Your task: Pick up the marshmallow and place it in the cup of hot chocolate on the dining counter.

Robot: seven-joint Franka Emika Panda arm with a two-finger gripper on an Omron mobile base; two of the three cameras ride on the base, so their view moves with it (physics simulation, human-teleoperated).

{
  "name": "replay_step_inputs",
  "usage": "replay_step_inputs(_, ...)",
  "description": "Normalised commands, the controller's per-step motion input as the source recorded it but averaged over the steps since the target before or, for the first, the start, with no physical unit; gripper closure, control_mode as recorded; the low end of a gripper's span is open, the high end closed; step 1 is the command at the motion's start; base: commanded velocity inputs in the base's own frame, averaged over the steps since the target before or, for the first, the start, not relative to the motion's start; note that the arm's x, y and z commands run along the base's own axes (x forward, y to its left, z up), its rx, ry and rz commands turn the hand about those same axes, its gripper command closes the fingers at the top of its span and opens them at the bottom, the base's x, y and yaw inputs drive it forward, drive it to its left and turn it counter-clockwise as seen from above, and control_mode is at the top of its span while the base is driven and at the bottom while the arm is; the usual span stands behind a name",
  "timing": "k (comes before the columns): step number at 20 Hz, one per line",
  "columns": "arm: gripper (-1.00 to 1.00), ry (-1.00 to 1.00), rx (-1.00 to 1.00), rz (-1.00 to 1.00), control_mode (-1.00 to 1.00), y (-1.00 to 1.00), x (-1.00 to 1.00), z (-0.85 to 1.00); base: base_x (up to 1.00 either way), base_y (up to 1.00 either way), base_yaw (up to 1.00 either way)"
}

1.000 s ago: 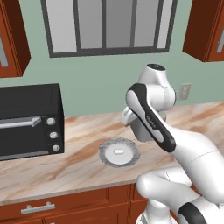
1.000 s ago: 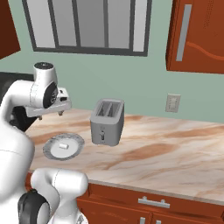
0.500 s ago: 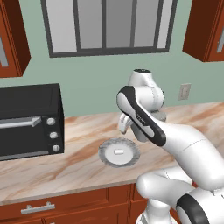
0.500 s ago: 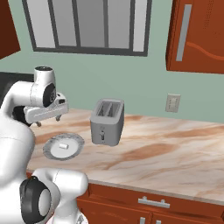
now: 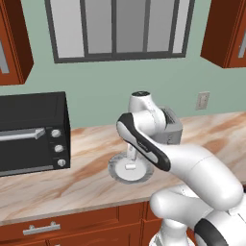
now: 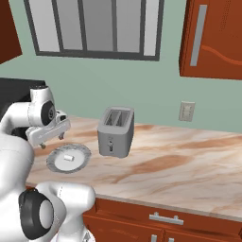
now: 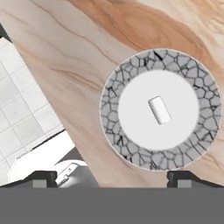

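Note:
The marshmallow (image 5: pixel 129 166) (image 6: pixel 68 157) (image 7: pixel 159 110) is a tiny white block lying in the middle of a white round plate (image 5: pixel 115 171) (image 6: pixel 83 151) (image 7: pixel 113 118) with a grey crackle-patterned rim on a wall-backed marble counter. My gripper (image 5: pixel 130 154) (image 6: pixel 51 141) (image 7: pixel 111 181) hangs above the plate's near-left side, pointing down. It is open, its fingertips (image 7: pixel 40 179) wide apart with nothing between them. In the hand view the marshmallow sits up and right of the gap between the tips. The cup of hot chocolate and the dining counter are out of view.
A silver toaster (image 5: pixel 171 129) (image 6: pixel 115 131) stands just right of the plate. A black toaster oven (image 5: pixel 30 132) fills the counter's left end. The counter's front edge (image 7: pixel 52 131) and white floor tiles (image 7: pixel 19 118) lie close to the plate.
The arm has swung left and down, bringing the hand from high beside the toaster to just above the plate. The marshmallow and plate have not moved.

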Motion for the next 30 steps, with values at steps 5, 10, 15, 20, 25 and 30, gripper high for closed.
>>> replay_step_inputs(5, -1.0, 0.0, -0.01, 0.14, -1.0, 0.0, 0.0, -0.43, 0.0, 0.0, 0.0)
replay_step_inputs(10, -1.0, 0.0, 0.0, 0.08, -1.0, 0.0, 0.02, -0.35, 0.0, 0.0, 0.0)
replay_step_inputs(15, -1.0, 0.0, 0.0, 0.07, -1.0, 0.0, 0.12, -0.36, 0.0, 0.0, 0.0)
replay_step_inputs(20, -1.0, 0.0, 0.0, 0.02, -1.0, 0.0, 0.2, -0.24, 0.0, 0.0, 0.0)
replay_step_inputs(25, -1.0, 0.0, 0.0, 0.0, -1.0, 0.0, 0.29, -0.17, 0.0, 0.0, 0.0)
replay_step_inputs(30, -1.0, 0.0, 0.0, 0.0, -1.0, 0.0, 0.32, -0.11, 0.0, 0.0, 0.0)
